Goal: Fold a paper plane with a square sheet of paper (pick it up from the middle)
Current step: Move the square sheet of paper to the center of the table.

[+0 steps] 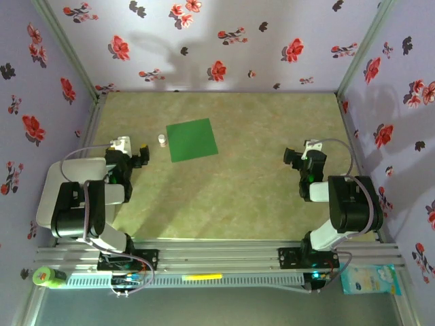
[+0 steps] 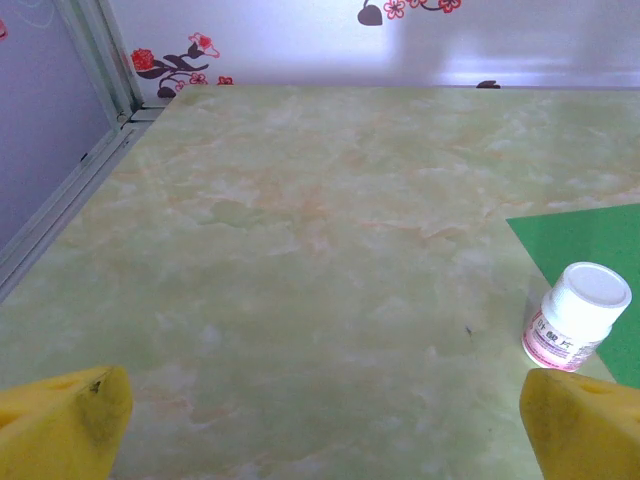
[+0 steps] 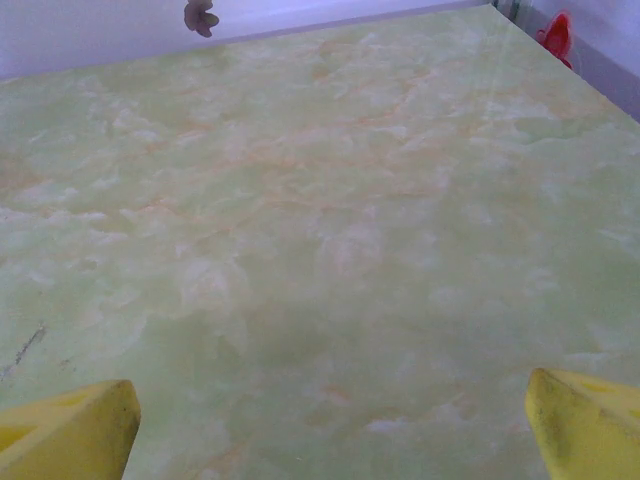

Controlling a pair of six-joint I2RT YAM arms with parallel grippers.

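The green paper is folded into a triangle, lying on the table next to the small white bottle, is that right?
Not quite. The green paper is a flat, unfolded square, not a triangle; the top external view shows it. It does lie on the table next to the small white bottle.

My table is a greenish marble-look top with a tiny white bottle standing upright on it, pink label, white cap. The walls are lilac with red flowers. By the front rail: a green round thing far left, a pale blue packet far right.
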